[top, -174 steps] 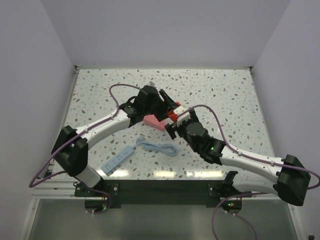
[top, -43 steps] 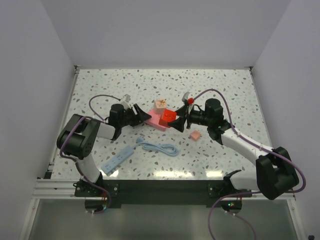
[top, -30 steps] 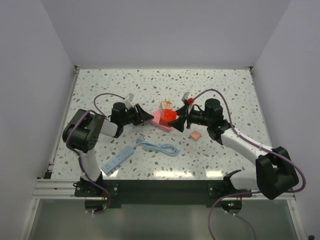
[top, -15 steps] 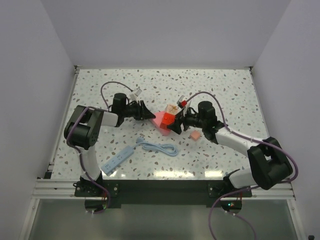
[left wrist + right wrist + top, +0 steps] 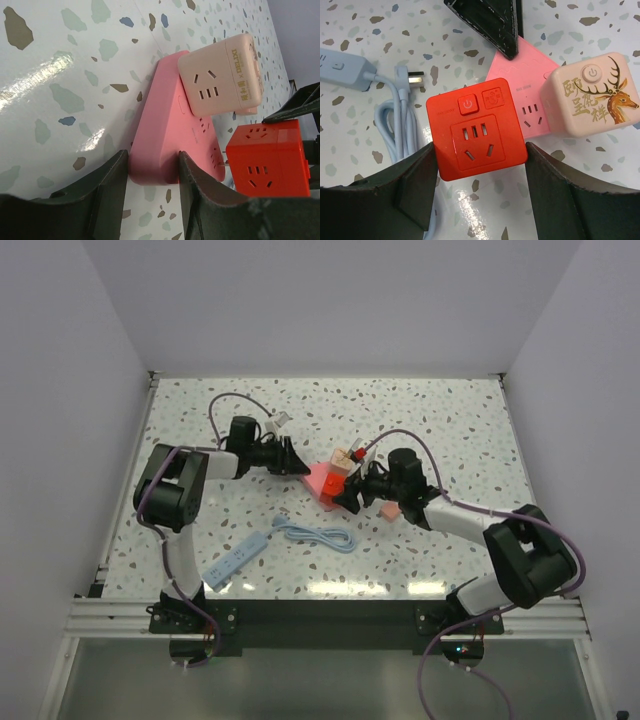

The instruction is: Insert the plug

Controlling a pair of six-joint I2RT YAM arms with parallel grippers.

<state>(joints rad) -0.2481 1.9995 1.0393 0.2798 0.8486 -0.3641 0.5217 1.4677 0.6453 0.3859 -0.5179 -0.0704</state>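
Left gripper [image 5: 151, 161] clamps pink triangle [image 5: 167, 125], right gripper [image 5: 480, 150] red cube [image 5: 476, 136]; plug [image 5: 387, 510], in the right jaws, likely light, rigid: pinch flat sides

left arm: stretched low, reaching rightward
left gripper [image 5: 152, 159]: fingers narrowly parted, gripping
right arm: stretched low, reaching leftward
right gripper [image 5: 479, 149]: fingers widely spread, gripping
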